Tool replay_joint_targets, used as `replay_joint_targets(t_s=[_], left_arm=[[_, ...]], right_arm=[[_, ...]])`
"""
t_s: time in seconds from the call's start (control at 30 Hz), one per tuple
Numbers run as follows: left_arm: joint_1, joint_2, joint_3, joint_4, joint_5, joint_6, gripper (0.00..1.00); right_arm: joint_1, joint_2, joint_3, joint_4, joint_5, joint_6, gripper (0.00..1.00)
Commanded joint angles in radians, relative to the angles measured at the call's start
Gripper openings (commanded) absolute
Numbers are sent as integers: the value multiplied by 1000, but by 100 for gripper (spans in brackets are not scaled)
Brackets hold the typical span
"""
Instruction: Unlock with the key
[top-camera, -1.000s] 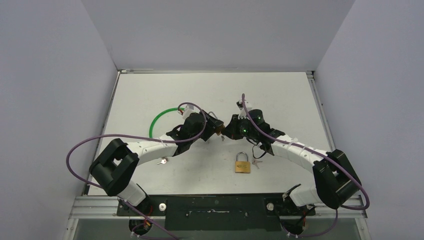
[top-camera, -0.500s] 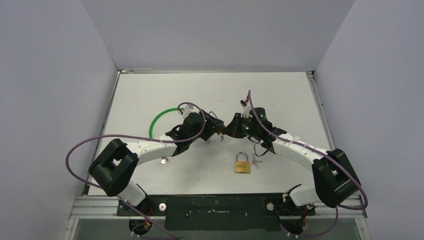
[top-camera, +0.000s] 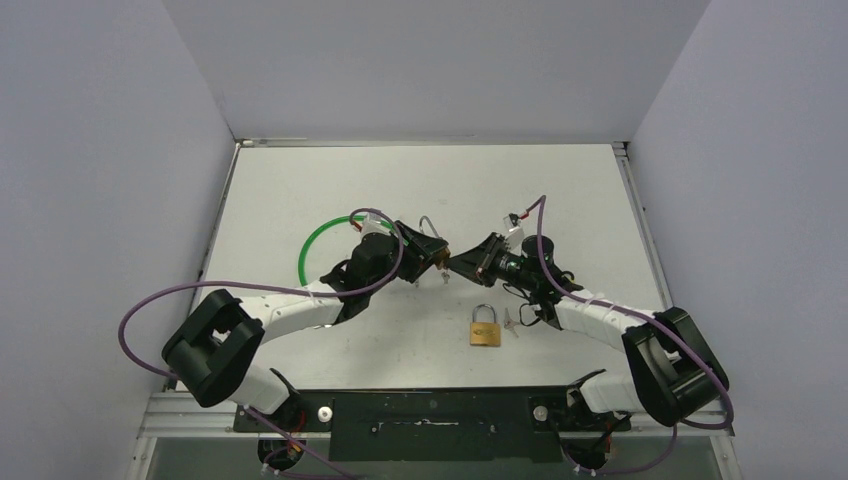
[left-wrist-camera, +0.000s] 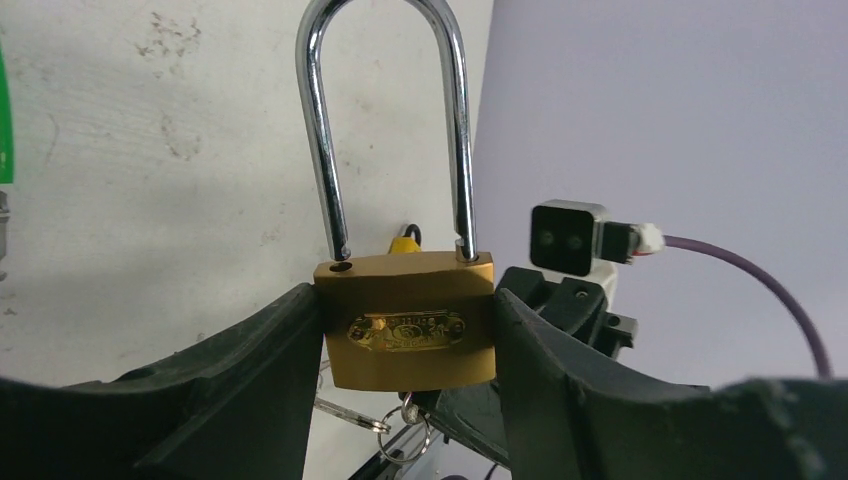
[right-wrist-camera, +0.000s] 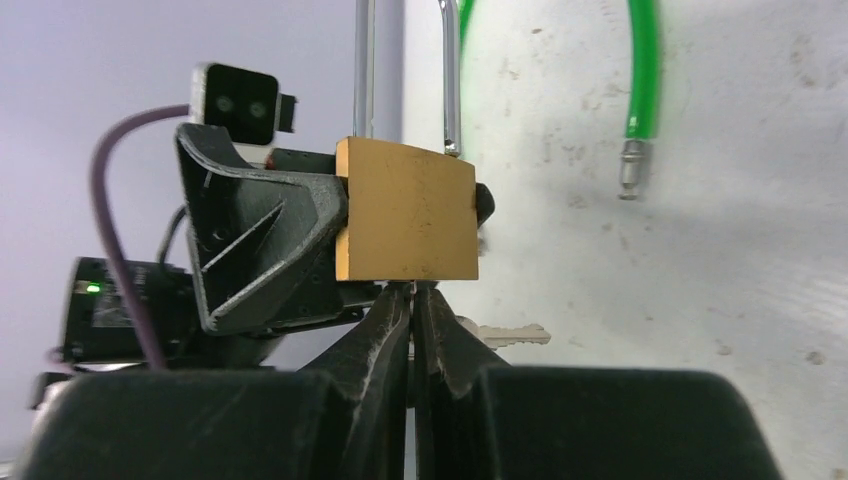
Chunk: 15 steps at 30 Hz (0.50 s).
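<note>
Now the left gripper (left-wrist-camera: 405, 335) clamps the padlock (left-wrist-camera: 405, 310) by its sides. The right gripper (right-wrist-camera: 410, 300), pinched shut apparently on the key (left-wrist-camera: 407, 402), touches the lock's base straight ahead, shackle in line with its fingers.

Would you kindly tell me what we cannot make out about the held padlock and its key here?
- Keyhole: in the right wrist view, the shut right gripper covers the underside of the held padlock; in the left wrist view it faces away.
- Key blade: hidden inside that grip, so insertion is unclear.
- Shackle top: cut off by the upper edge, right wrist view.
- Padlock body: top view, too small inside the left gripper.
</note>
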Motion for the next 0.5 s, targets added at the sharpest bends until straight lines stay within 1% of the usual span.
replay_joint_targets(t_s=[0.0,0.03,0.1,0.13,0.17,0.2,0.23,0.27,0.3,0.33,0.47], left_arm=[[-34,-92,4,325,144,-51,0],[-34,-97,-2,340,137,-51,0],[-33,-103,-3,340,128,-33,0],[-32,-106,1,338,120,-5,0],[-32,-109,2,332,110,29,0],[-32,-115,6,319,96,65,0],[-31,-123,10,296,88,116,0],[-29,-132,16,277,74,175,0],[-28,-141,24,252,59,237,0],[-28,-148,31,235,56,312,0],[-31,-191,55,187,91,654,0]], right_arm=[[-12,-19,-59,314,35,264,0],[-12,-20,-55,316,33,241,0],[-12,-35,-20,222,33,139,0],[-11,-53,-3,169,42,77,6],[-14,-76,12,99,63,13,17],[-16,-113,28,30,91,-55,30],[-16,-153,37,-39,124,-120,42],[-17,-214,46,-111,175,-183,53],[-20,-260,55,-185,206,-262,59],[-23,-308,58,-227,226,-296,62],[-33,-470,70,-308,250,-472,75]])
